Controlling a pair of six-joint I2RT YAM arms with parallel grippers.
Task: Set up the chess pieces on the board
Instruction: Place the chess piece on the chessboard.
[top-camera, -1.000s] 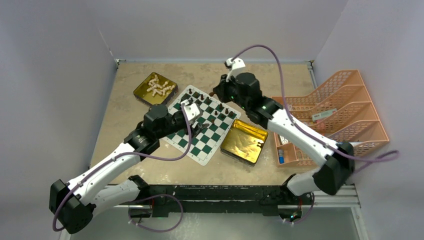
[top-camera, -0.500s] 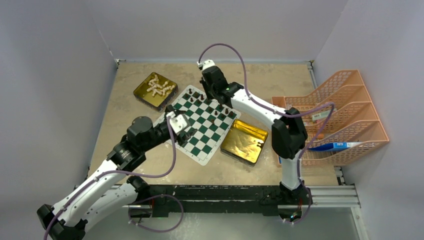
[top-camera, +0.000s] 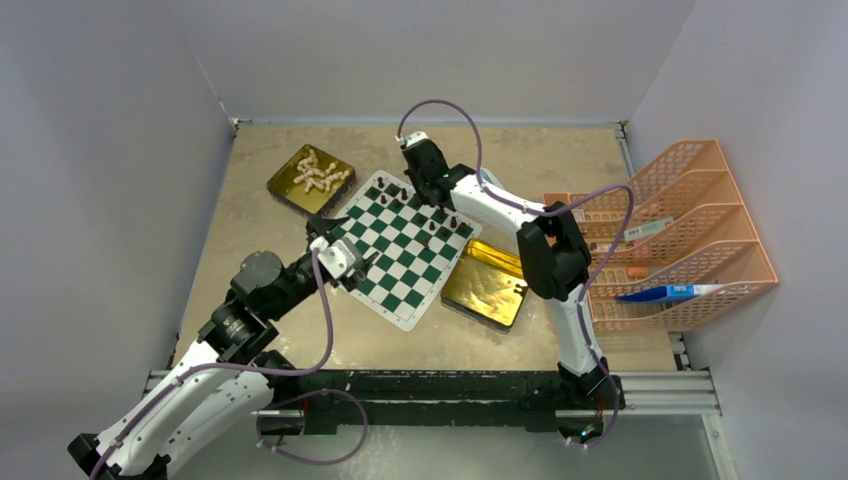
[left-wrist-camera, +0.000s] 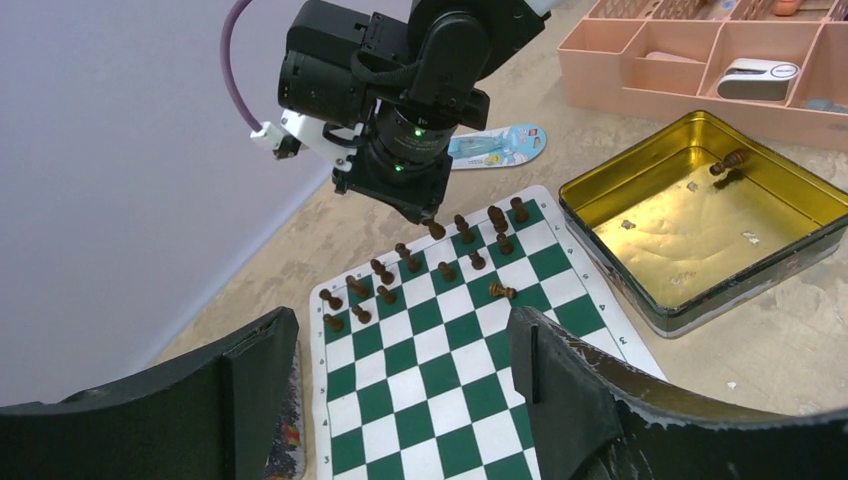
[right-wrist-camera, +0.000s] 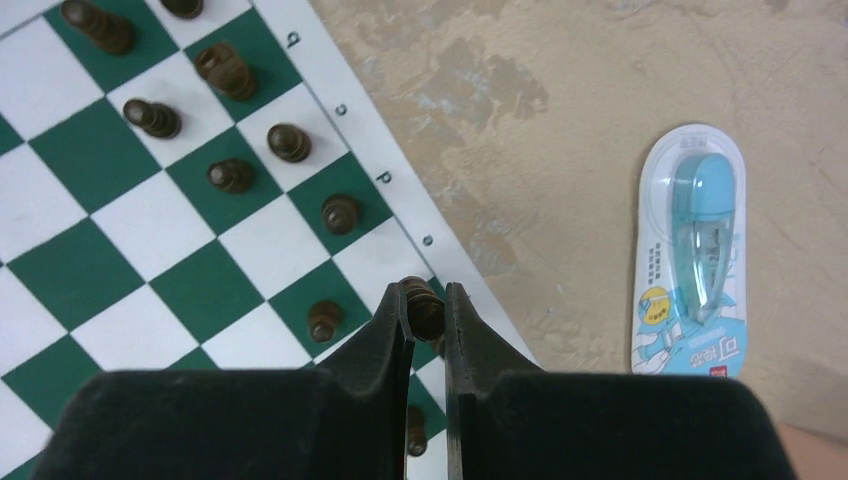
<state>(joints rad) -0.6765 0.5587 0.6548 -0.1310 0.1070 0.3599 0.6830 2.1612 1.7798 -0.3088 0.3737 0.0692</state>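
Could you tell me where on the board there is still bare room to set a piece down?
The board's half nearest the left tool, alongside the gold tin, is bare. The two far rows are crowded with dark pieces, where the right tool holds another dark piece.

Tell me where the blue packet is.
In the right wrist view, the blue packet lies on the table just off the board's lettered edge, near the right tool.

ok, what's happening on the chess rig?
The right gripper is shut on a dark brown chess piece over the far edge of the chessboard, beside two rows of dark pieces standing. The left gripper hangs open at its left edge, empty. One dark piece lies tipped on the board; another sits in the gold tin.
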